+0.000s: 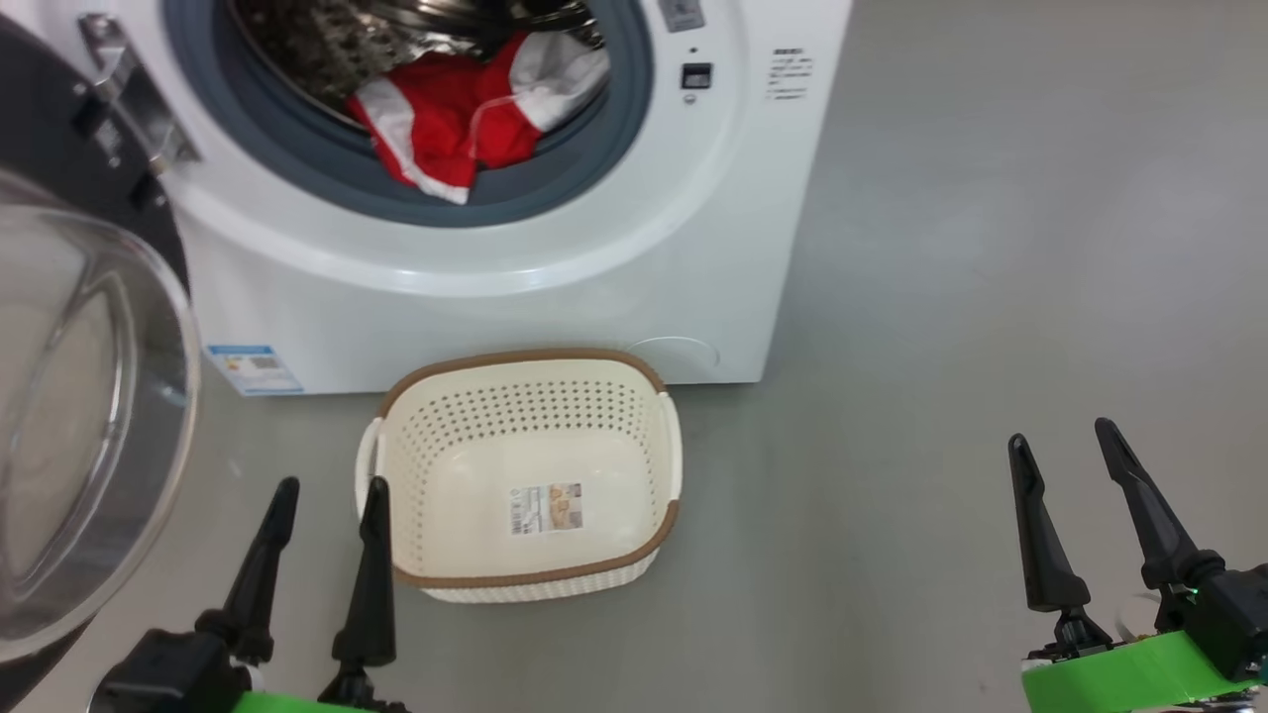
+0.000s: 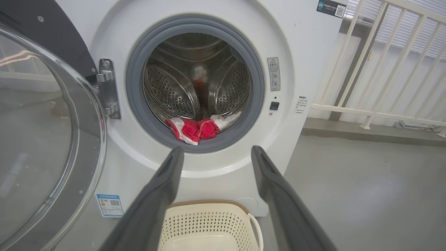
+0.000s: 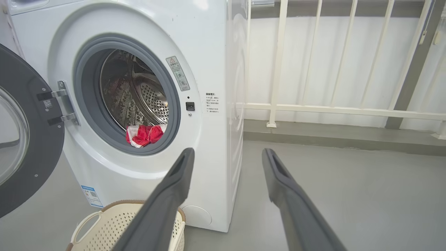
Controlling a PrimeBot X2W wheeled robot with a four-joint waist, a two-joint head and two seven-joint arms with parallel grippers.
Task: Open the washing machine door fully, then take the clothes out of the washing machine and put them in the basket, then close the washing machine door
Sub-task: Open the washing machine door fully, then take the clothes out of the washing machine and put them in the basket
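L hand (image 1: 331, 490) & R hand (image 1: 1062, 436) nearest, both spread wide, holding nothing, over the floor (image 1: 991, 297). Washer (image 1: 555, 307) behind, door (image 1: 89, 416) swung open on robot's left. Basket (image 1: 525, 356) on floor just in front of washer, nearer L hand. Clothes (image 1: 446, 119) in drum mouth, draped over gasket (image 1: 594, 158).

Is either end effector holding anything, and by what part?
Nothing is held. The left end effector and right end effector are open and empty; the clothes lie in the washing machine.
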